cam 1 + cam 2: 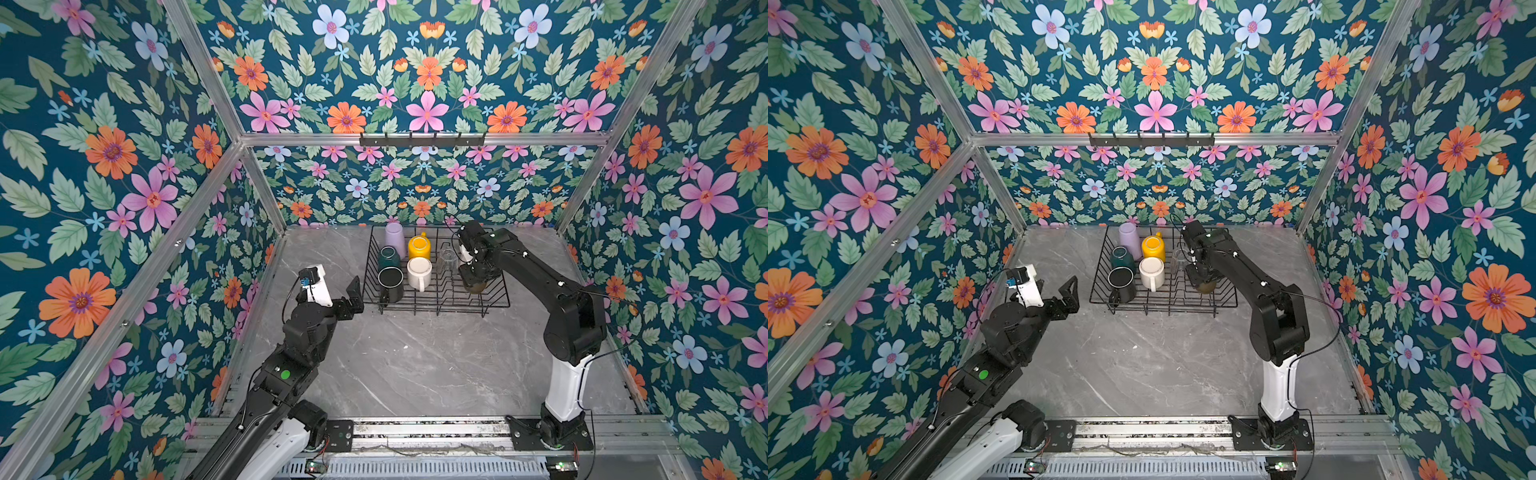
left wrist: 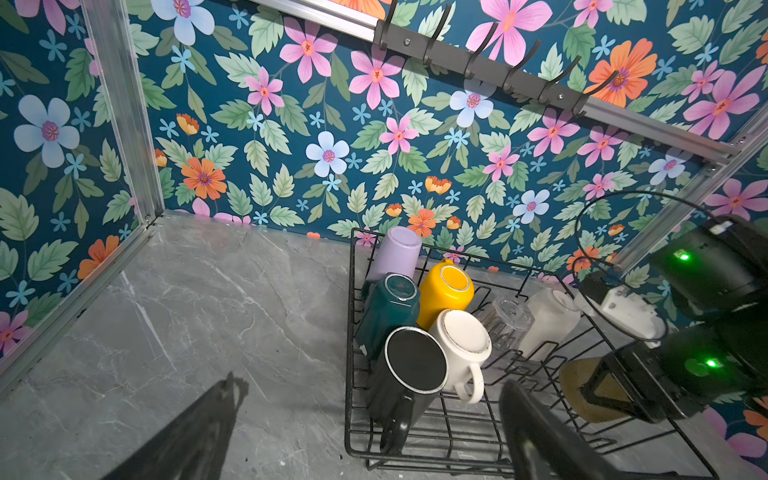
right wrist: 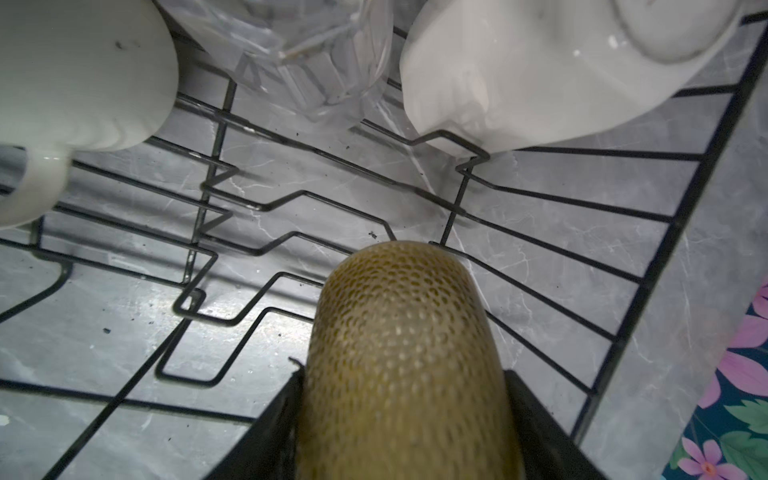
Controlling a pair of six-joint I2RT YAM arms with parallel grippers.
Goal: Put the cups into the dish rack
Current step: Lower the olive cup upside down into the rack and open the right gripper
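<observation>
1. And there it was: the right gripper [image 1: 477, 277] was down inside the dish rack [image 1: 440, 308], in its right-front part, with its fingers [image 3: 536, 415] clamped on either side of the amber glass [image 3: 399, 340].
2. Seven cups sat in the rack. The lilac tumbler [image 1: 395, 237], yellow mug [image 1: 419, 247], teal mug [image 1: 389, 257], black mug [image 1: 390, 282] and cream-white mug [image 1: 419, 272] were bunched on the left half. The clear glass [image 1: 446, 257] and a white mug [image 2: 548, 320] stood just beyond the amber one. By my count, that made the amber glass the last one to place.
3. The amber glass hung tilted, its free end low over the wire floor. Whether it touched the wires, I could not tell.
4. To finish well, the glass should go down until it rests across the floor wires in the gap between the prongs, not perched on top of one.
5. The clear glass and white mug were close ahead, so a straight descent looked safer than any push forward.
6. The fingers should part only once the wires carry the weight. The round, dimpled body could roll, so leaning it against a prong would help.
7. The exit should be straight up, clear of the rack's flared side.
8. The left gripper [image 1: 351, 297] hung over the desk [image 1: 415, 365] just beside the rack's left-front corner. Its fingers were wide apart and held nothing, so it was well placed out of the way.
</observation>
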